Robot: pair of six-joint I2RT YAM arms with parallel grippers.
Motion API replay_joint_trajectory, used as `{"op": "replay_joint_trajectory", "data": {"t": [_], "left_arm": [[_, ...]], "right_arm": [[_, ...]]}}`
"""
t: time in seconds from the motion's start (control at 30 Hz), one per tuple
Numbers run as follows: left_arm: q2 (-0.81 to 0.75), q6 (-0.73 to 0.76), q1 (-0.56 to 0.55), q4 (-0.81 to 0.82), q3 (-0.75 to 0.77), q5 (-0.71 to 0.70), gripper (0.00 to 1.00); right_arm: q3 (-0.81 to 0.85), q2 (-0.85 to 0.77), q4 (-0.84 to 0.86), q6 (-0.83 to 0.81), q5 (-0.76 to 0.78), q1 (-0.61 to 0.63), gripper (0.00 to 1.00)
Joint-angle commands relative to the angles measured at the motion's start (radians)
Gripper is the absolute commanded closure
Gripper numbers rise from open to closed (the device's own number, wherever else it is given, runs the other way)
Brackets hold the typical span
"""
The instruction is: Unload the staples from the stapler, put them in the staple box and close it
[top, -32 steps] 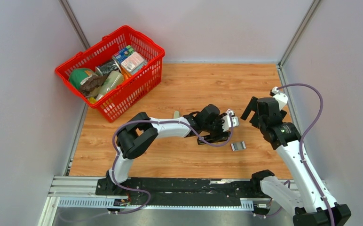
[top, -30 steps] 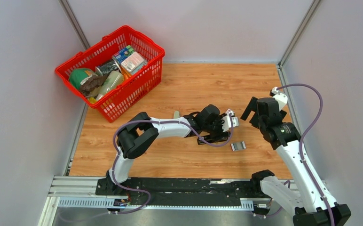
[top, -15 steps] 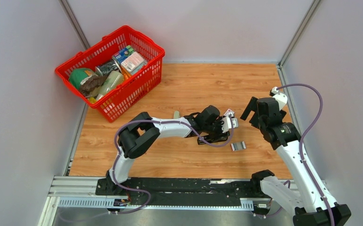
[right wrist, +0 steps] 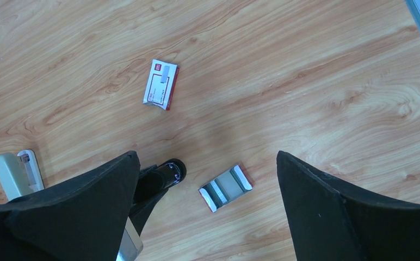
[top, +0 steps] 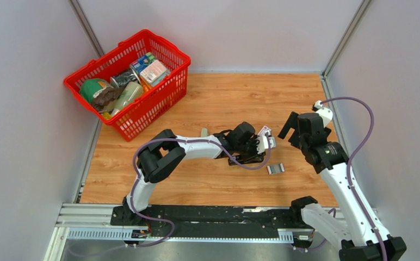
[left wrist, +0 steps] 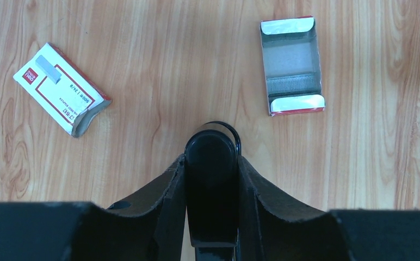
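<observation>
Red basket (top: 126, 81): at 10 o'clock on the table (top: 224, 98), full of groceries and well apart from the work.
Beige bar (top: 203, 132): lies at 9 o'clock of the stapler, beside the left forearm, with nothing on it.
Left gripper (left wrist: 210, 168): its two fingers are closed against the flanks of the stapler, one on each side, with no gap showing.
Stapler (left wrist: 210, 147): black, lying near the middle of the table and seen end-on in the left wrist view. Whether its top is lifted cannot be told.
Printed box (left wrist: 61, 95): white and red, at 10 o'clock of the stapler in the wrist view, apart from it.
Open tray (left wrist: 267, 65): at 1 o'clock of the stapler in that same view, also apart from it.
Staples (left wrist: 294, 84): one ribbed grey strip lies across the tray. Any staples inside the stapler are hidden.
Right gripper (right wrist: 208, 155): held above the table at 3 o'clock of the stapler, its fingers spread wide and holding nothing.
Change: over the last second the left wrist has sunk slightly. The stapler, tray and right arm have stayed where they were.
Meaning: the grip on the stapler looks settled. Judging from this, the free right gripper is the one left to open the stapler and draw out the strip.
</observation>
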Motion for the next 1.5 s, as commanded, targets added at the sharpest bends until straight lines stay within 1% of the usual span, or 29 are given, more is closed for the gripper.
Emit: {"op": "replay_joint_trajectory", "data": {"t": [0.0,0.03,0.13,0.33,0.5,0.6,0.7,0.83,0.97,1.07,1.1,1.13,1.23,1.33,1.37,1.47], "left_arm": [[-0.032,0.016,0.002,-0.028,0.036,-0.046,1.0],[-0.039,0.012,0.004,-0.037,0.041,-0.072,1.0],[-0.078,-0.019,0.005,-0.137,0.081,-0.162,1.0],[-0.212,-0.082,0.007,-0.238,0.078,-0.258,1.0],[-0.342,-0.149,0.008,-0.314,0.021,-0.314,1.0],[-0.425,-0.168,0.008,-0.32,-0.059,-0.301,1.0],[-0.534,-0.177,0.008,-0.301,-0.178,-0.27,1.0],[-0.627,-0.183,0.008,-0.3,-0.295,-0.244,1.0],[-0.698,-0.185,0.008,-0.323,-0.376,-0.21,1.0],[-0.738,-0.175,0.008,-0.347,-0.422,-0.181,1.0],[-0.752,-0.169,0.008,-0.353,-0.427,-0.17,1.0],[-0.763,-0.162,0.008,-0.372,-0.436,-0.16,1.0],[-0.792,-0.152,0.008,-0.386,-0.462,-0.132,1.0],[-0.832,-0.169,0.007,-0.323,-0.522,-0.08,1.0],[-0.838,-0.181,0.007,-0.279,-0.534,-0.069,1.0],[-0.881,-0.201,0.007,-0.176,-0.625,-0.011,1.0]], "right_arm": [[0.007,-0.025,0.027,0.005,0.005,0.0,0.0],[0.011,-0.022,0.029,0.0,0.011,0.0,0.0],[0.028,-0.017,0.032,0.0,0.009,0.0,0.0],[0.046,-0.012,0.053,0.008,-0.041,0.0,0.0],[0.069,0.021,0.064,-0.029,-0.107,-0.002,0.0],[0.076,0.03,0.075,-0.055,-0.17,0.0,0.0],[0.063,0.027,0.104,-0.072,-0.241,0.003,0.0],[0.065,0.037,0.11,-0.092,-0.301,0.023,0.02],[0.082,0.063,0.11,-0.136,-0.363,0.084,0.04],[0.088,0.098,0.115,-0.184,-0.374,0.164,0.07],[0.091,0.113,0.115,-0.199,-0.409,0.193,0.07],[0.088,0.125,0.113,-0.211,-0.413,0.214,0.08],[0.065,0.138,0.131,-0.236,-0.489,0.244,0.12],[0.004,0.11,0.19,-0.241,-0.566,0.26,0.16],[-0.019,0.1,0.203,-0.242,-0.587,0.268,0.17],[-0.044,0.069,0.225,-0.248,-0.609,0.297,0.21]]}}
